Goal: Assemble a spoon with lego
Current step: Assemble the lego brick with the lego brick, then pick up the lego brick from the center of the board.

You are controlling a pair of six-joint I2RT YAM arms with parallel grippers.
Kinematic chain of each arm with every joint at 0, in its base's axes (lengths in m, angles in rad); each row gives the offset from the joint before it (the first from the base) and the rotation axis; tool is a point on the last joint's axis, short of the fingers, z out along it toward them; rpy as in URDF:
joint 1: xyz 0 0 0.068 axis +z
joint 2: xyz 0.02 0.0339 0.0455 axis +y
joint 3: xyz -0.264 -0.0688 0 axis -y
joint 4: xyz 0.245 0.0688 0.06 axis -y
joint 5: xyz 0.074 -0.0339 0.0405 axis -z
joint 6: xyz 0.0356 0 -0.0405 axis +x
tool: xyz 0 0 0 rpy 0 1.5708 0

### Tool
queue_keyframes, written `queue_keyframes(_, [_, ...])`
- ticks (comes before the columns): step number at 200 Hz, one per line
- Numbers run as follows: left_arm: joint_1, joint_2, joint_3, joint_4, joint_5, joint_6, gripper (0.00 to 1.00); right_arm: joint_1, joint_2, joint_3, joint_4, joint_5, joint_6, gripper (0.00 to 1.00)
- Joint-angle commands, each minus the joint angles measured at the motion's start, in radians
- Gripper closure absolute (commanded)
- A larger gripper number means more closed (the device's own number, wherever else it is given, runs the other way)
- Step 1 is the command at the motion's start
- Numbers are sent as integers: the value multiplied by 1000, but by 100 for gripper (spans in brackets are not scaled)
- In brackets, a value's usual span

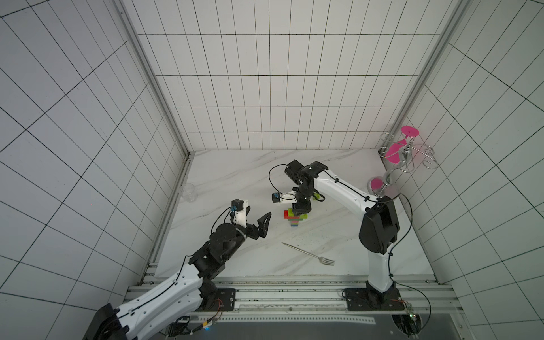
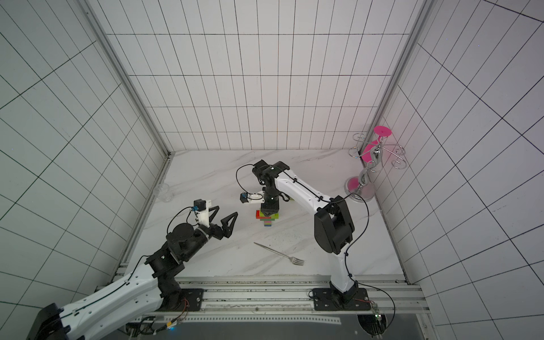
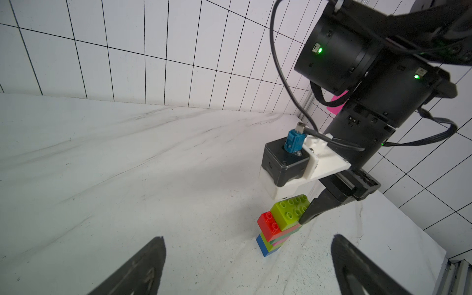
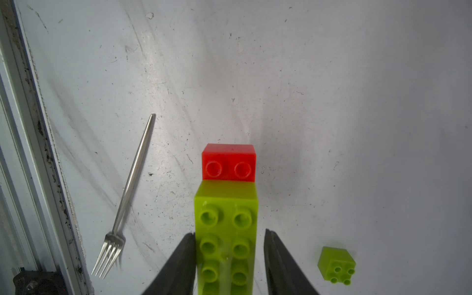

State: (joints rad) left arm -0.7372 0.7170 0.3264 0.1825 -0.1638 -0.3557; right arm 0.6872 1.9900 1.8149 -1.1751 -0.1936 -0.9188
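**Spoon** [image 1: 295, 219]: a small stack of toy bricks standing upright on the white marbled table [image 1: 235, 176]. It sits about mid-table between the two arms, beyond the handle end of the fork [image 1: 309, 253], and shows in both top views. Layers from the table up, as the left wrist view shows them: blue, lime, pink, dark green, red, then a long lime brick [image 4: 226, 204] on top with its studs upward. The red brick [image 4: 229, 163] juts out past one end of the long lime brick. **Right gripper** [image 4: 228, 232]: points straight down over the stack, its jaws parted only a little and straddling the long lime brick. One finger [image 4: 185, 258] lies against the brick's side and the other [image 4: 275, 258] stands off by a thin gap (no firm clamp shows). **Left gripper** [image 1: 259, 212]: hangs above the table just beside the stack, aimed toward it, jaws spread wide with nothing between them. Its dark fingers [image 3: 143, 268] frame the lower part of the left wrist view. **Small lime brick** [image 4: 336, 265]: lies loose on the table near the stack, studs showing. **Fork**: metal, flat on the table, well apart from the stack, on the side toward the arms' bases. **Clear cup** [image 1: 187, 192]: stands at the table's edge by the wall on the left arm's side. **Metal stand** [image 1: 403, 156]: carries pink discs in the far corner on the right arm's side.
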Motion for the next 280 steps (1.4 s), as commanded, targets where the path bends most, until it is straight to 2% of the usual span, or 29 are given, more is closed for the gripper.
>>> queue_keyframes(1, [-1,3,-6,7,-7,15,1,-2,-10,49,-47,-15,6,46])
queue_keyframes(29, [-1,3,-4,5,-6,17,1,-6,-38,76,-48,-1,40,38])
queue_keyframes(31, [-1,4,-5,4,-5,19,1,-8,-42,77,-44,1,45,31])
queue_keyframes(34, [-1,1,-4,3,-5,22,1,-9,-50,80,-37,5,56,8])
queue_keyframes(35, [-1,0,-4,2,-4,23,1,-10,-52,81,-34,6,62,3])
queue_keyframes(37, [-1,0,-2,0,-3,25,1,-13,-59,83,-29,10,70,0])
queue_keyframes(60, [-1,-7,11,-19,2,45,1,-45,-183,66,83,69,227,1])
queue_keyframes(70, [-2,-6,30,-41,1,54,1,-60,-270,22,172,133,305,1])
queue_keyframes(100, [-4,48,173,-123,48,112,1,-117,-610,-236,484,386,688,0])
queue_keyframes(111, [-4,111,240,-133,79,143,2,-145,-750,-368,555,428,802,1])
queue_keyframes(131, [-7,283,405,-177,161,208,4,-157,-1013,-625,678,477,918,2])
queue_keyframes(158, [-7,573,662,-266,292,348,3,-157,-1298,-863,734,487,1009,5])
queue_keyframes(195, [-4,971,1036,-467,437,515,2,-157,-1540,-1045,754,533,1072,5])
queue_keyframes(214, [-7,1166,1263,-609,449,588,5,-157,-1616,-1107,784,512,1110,6])
queue_keyframes(236, [-12,1377,1520,-793,458,666,13,-156,-1670,-1159,796,522,1140,6])
queue_keyframes(257, [-13,1541,1708,-923,471,770,14,-158,-1722,-1202,837,499,1159,7])
queue_keyframes(280, [-13,1717,1949,-1052,433,839,14,-160,-1750,-1211,847,454,1171,7])
